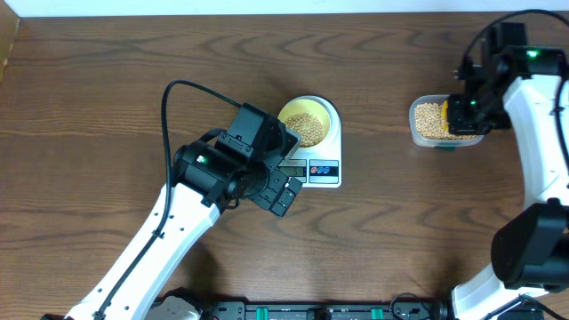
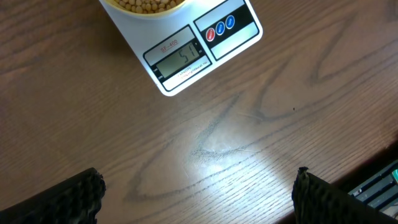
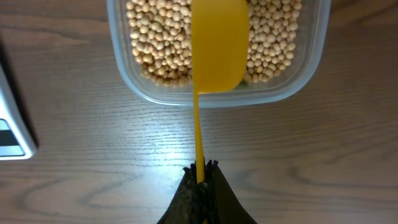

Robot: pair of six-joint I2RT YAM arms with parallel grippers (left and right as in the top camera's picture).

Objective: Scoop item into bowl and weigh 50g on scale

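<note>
Left wrist: bowl [image 2: 149,14] mostly off frame

left arm [image 1: 147,240]: white tube links, chunky black joints, tiny green light
cable [image 1: 163,116]: thin black loop, centre-left
right arm [image 1: 542,116]: same white shells, black joints, green light top right
left gripper fingers [image 2: 68,199]: black, bumpy texture

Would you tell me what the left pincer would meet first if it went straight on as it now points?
Probably the bare table, just short of the scale; depth is unclear.
</note>
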